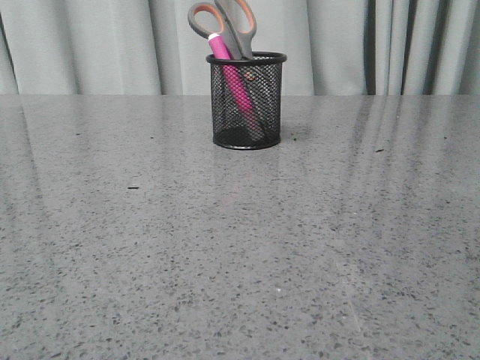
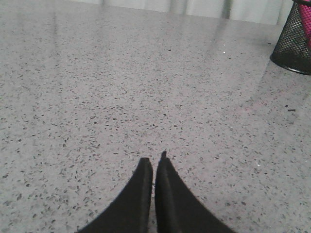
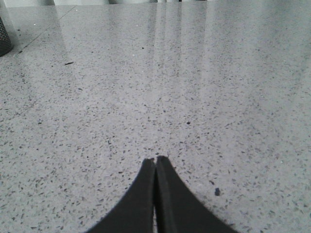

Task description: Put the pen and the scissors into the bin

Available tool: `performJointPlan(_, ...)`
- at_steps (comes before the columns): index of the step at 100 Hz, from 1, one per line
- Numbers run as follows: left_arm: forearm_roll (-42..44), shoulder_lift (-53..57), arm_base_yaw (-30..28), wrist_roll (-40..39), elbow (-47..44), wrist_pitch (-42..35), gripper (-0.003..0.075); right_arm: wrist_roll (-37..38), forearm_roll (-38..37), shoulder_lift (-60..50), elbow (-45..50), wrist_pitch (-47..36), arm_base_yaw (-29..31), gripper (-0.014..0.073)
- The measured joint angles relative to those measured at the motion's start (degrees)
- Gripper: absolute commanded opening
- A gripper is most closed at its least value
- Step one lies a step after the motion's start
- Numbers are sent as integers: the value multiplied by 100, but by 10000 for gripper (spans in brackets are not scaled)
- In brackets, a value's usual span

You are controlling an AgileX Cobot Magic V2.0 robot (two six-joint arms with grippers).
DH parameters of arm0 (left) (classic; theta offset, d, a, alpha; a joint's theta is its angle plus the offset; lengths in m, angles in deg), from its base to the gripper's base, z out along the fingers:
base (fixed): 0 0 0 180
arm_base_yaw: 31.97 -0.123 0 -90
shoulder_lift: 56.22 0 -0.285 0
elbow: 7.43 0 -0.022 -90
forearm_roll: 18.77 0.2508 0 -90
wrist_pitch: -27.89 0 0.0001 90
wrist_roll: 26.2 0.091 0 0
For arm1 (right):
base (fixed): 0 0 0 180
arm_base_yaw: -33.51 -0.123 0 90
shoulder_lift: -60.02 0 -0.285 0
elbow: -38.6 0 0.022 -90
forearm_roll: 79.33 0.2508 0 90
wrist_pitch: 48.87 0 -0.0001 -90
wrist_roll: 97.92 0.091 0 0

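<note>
**Black mesh cup holds both items; grippers idle and clenched**

Black wire mesh marks the bin [image 1: 247, 100], standing upright at the far middle of the speckled grey stone table [image 1: 240, 247], in front of a pale curtain [image 1: 90, 45]. Going left to right across the front view: the near left of the table shows no arm; then, inside the bin, the pink pen [image 1: 227, 75] leans with its upper end poking over the rim on the left side; just beside it the scissors [image 1: 229, 24] stand blades-down, their grey and orange handles rising well above the rim.

Judged from this, both things are already in the bin, so the task looks finished; the next move, if any, calls only for keeping the arms well away from the cup.

The left gripper [image 2: 154, 167] hovers low over bare table, its fingers pressed together on nothing, with the bin at the far edge of its view. The right gripper [image 3: 155, 165] is likewise clenched and empty, angled down at the tabletop, only a sliver of the bin showing at its picture's edge.
</note>
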Motion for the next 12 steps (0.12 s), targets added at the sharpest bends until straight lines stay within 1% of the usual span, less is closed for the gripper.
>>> performJointPlan(12, 0, 0, 0, 0, 0, 0, -20, 0, 0, 0, 0, 0, 0, -66)
